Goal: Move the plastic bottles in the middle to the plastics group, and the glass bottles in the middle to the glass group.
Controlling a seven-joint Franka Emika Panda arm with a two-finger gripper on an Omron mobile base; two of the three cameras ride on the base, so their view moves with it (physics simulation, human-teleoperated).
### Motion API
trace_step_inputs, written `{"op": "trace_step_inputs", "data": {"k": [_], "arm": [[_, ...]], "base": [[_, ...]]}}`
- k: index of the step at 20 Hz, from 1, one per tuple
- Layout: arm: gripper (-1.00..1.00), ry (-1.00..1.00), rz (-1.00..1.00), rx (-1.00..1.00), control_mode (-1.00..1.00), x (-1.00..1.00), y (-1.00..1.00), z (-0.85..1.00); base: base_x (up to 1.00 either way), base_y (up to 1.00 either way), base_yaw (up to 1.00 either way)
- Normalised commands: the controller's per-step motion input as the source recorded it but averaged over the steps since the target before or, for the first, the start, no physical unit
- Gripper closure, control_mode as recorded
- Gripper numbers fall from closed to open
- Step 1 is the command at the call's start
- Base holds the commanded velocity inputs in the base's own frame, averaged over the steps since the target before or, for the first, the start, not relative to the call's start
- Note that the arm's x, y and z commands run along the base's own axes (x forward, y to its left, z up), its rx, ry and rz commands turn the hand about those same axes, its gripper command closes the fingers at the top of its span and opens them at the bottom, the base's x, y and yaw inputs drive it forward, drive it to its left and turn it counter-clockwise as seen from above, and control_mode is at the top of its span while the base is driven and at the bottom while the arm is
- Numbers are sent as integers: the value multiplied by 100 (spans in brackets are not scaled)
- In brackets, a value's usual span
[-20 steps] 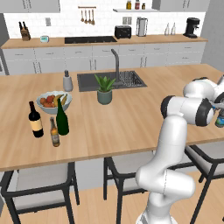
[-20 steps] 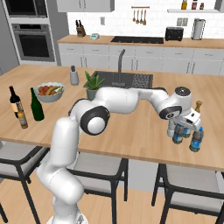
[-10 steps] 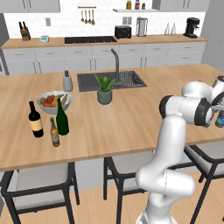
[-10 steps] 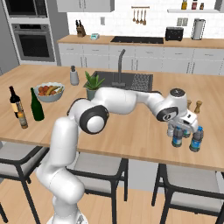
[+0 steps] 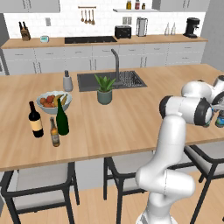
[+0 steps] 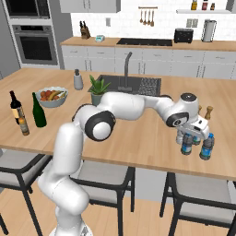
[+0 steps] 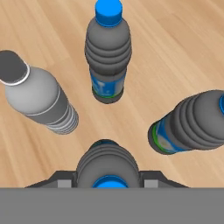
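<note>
Directly between the gripper (image 7: 107, 186) fingers stands an upright dark ribbed plastic bottle with blue cap (image 7: 107, 164), clasped, three similar bottles just beyond it.

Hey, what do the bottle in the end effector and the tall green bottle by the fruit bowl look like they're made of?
The bottle between the fingers of the end effector looks like plastic: ribbed dark body, blue screw cap, matte finish. The tall green bottle looks like glass: smooth, dark, long thin neck, no label. This is rendered, so both are likely rather than certain.
</note>
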Motion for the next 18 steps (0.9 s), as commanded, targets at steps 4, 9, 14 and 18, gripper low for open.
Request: {"op": "trace_step_inputs", "data": {"k": [4, 9, 14, 18], "arm": [[100, 1, 0, 0, -100, 0, 0, 0], [100, 0, 0, 0, -100, 0, 0, -3], [100, 3, 0, 5, -100, 0, 0, 0], [100, 6, 0, 3, -100, 0, 0, -1]], "base": [[0, 0, 0], [0, 0, 0], [0, 0, 0], [0, 0, 0]]}}
